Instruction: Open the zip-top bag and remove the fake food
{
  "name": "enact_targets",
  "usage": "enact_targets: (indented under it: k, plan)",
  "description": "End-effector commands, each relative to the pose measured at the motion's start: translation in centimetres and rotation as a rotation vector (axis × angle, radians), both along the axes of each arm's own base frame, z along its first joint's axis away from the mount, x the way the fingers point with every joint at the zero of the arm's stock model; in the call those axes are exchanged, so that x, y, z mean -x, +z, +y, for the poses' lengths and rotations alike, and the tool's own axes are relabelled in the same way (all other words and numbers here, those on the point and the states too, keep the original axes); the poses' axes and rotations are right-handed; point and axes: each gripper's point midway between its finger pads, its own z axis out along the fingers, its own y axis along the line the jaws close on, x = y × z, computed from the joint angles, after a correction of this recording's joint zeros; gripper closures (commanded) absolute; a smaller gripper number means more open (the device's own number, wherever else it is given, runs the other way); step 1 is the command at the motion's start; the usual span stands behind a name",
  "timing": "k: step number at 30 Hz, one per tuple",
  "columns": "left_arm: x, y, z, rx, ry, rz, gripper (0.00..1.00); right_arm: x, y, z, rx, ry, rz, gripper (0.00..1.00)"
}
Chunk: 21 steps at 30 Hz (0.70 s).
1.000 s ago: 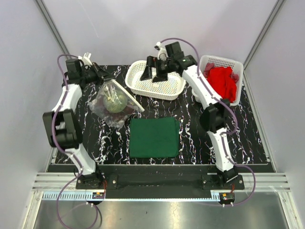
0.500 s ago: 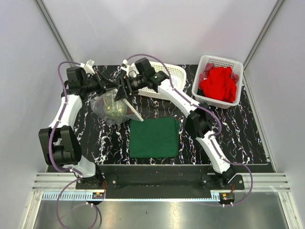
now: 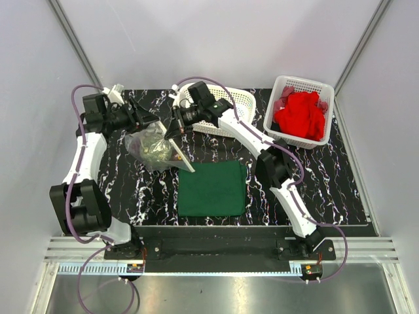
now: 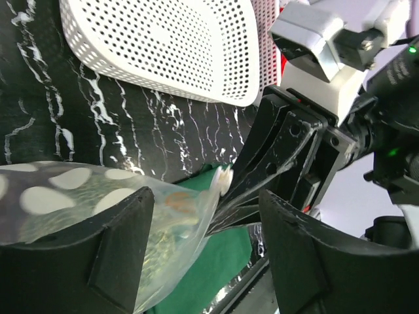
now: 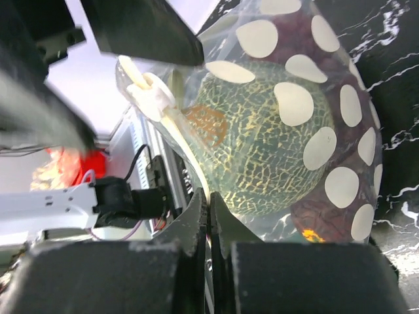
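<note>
The zip-top bag (image 3: 154, 145) hangs crumpled over the left of the black mat, its clear film (image 5: 314, 78) showing white round spots. Inside it I see fake food: a mottled green ball (image 5: 268, 140), a dark red cluster (image 5: 327, 219) and an orange bit (image 5: 208, 124). My right gripper (image 3: 175, 128) is shut on the bag's top edge (image 5: 196, 170), just below the white zip slider (image 5: 145, 88). My left gripper (image 4: 209, 252) stands open around the bag's corner (image 4: 177, 222), without clamping it, facing the right gripper (image 4: 288, 154).
A flat green cloth (image 3: 211, 188) lies just right of the bag. A white lattice basket (image 3: 229, 116) sits behind the right arm. Another basket (image 3: 325, 91) at the back right holds a red cloth (image 3: 300, 116).
My right arm swung from the white basket over to the bag and shut on its top edge. My left gripper opened and let go of the bag.
</note>
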Motion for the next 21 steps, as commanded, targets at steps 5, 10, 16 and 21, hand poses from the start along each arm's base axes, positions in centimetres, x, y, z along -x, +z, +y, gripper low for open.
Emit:
enact_targets:
  k: [5,10,16,21]
  plan:
    - [2.0,1.0,-0.4,0.024,-0.074,-0.104,0.45,0.3,5.8,-2.3,-0.133,0.084,-0.028,1.00]
    - [2.0,1.0,-1.0,0.086,-0.094,-0.104,0.67,0.8,5.8,-2.3,-0.142,0.108,-0.005,1.00]
    - [1.8,1.7,-1.3,0.105,-0.101,-0.122,1.00,0.1,7.0,-2.1,-0.145,0.063,-0.041,0.47]
    - [2.1,1.3,-2.0,0.110,-0.115,-0.107,1.00,-1.7,8.8,-1.4,-0.183,0.009,-0.063,0.34]
